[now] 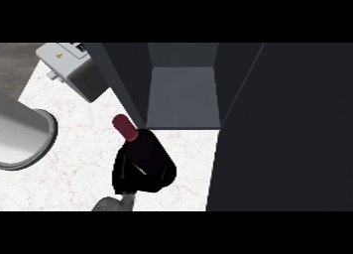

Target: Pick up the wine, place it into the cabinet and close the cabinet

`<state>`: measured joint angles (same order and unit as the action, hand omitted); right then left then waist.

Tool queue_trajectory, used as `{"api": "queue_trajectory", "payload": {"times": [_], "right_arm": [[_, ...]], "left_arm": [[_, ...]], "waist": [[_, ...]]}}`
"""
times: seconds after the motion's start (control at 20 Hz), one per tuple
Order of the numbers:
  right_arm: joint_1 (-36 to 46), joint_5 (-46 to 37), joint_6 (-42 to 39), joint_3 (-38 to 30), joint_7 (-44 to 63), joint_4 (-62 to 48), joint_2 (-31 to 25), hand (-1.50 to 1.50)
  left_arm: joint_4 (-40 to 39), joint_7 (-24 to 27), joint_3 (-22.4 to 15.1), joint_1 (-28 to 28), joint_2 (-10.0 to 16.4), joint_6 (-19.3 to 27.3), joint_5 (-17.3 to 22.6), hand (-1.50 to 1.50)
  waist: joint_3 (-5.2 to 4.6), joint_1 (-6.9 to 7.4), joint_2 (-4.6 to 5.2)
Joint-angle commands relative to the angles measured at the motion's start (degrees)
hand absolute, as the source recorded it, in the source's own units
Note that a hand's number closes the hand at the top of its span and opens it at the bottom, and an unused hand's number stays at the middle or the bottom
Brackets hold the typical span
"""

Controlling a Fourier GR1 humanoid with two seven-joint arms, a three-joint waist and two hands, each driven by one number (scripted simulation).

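Marble worktop [84, 144] below, my left hand [144, 168], fingers curled round the wine bottle [124, 126], points it toward the open cabinet [183, 94].

You are looking steeply down on a white, faintly veined stone counter [84, 141]. Past its far edge, at your top left, shows a patch of grey-brown floor [11, 59]. A dark grey cabinet [183, 94] stands open, lighter grey inside. A broad dark panel [289, 139] of it fills your right side. A pale grey boxy appliance [73, 69] sits just beside its left wall.
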<state>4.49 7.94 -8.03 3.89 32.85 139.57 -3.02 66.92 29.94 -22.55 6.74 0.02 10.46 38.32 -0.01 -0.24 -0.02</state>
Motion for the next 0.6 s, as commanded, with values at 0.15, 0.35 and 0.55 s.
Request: {"api": "queue_trajectory", "payload": {"times": [0.15, 0.35, 0.55], "right_arm": [[-0.7, 4.2, 1.0, -0.4, 5.7, 6.4, -0.3, -1.50], [-0.7, 4.1, -2.0, -2.5, -1.2, 0.1, -0.8, -1.50], [-2.6, 3.6, -2.2, -1.8, -3.6, -1.2, 0.8, -1.50]], "left_arm": [[-3.3, 1.7, -4.2, 4.0, 0.0, 6.1, 5.4, 1.50], [-9.4, 6.5, -7.5, 10.2, 0.0, 7.3, 11.8, 1.50], [-15.2, 9.6, -5.0, 12.3, 0.0, 3.6, 10.4, 1.50]], "waist": [[0.00, -0.07, -0.04], [0.00, -0.25, 0.05], [0.01, -0.14, 0.05]]}}
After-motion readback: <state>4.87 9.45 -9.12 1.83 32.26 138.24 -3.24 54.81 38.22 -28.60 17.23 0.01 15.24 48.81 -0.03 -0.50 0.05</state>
